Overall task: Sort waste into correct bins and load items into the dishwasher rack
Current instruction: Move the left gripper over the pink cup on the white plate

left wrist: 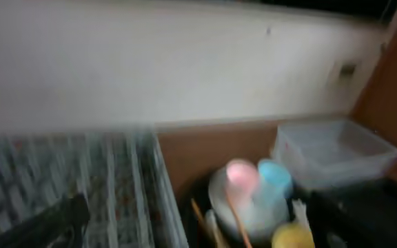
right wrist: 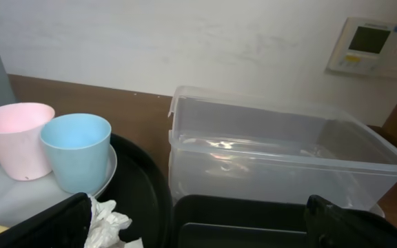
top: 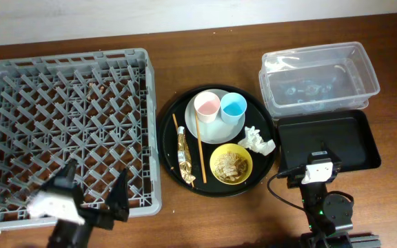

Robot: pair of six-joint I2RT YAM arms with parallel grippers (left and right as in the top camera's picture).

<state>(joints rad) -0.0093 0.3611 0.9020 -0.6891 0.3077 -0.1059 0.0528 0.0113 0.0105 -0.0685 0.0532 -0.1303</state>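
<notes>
The grey rack (top: 67,103) fills the left. On the round black tray (top: 171,148) sit a pink cup (top: 207,105) and a blue cup (top: 233,105) on the plate (top: 216,127), a yellow bowl (top: 231,164) of beige scraps, a white napkin (top: 258,140), a gold wrapper (top: 183,157) and chopsticks (top: 200,148). The clear tub (top: 319,79) and the shallow black tray (top: 336,141) are at the right. My left gripper (top: 94,187) is open and empty over the rack's near edge. My right gripper (right wrist: 198,227) is open and empty at the black tray's near edge.
The right wrist view shows both cups (right wrist: 76,151), the napkin (right wrist: 109,224) by my left finger, and the tub (right wrist: 274,158) behind the black tray. The left wrist view is blurred, showing the rack (left wrist: 116,186) and the cups (left wrist: 240,173). A wall stands behind the table.
</notes>
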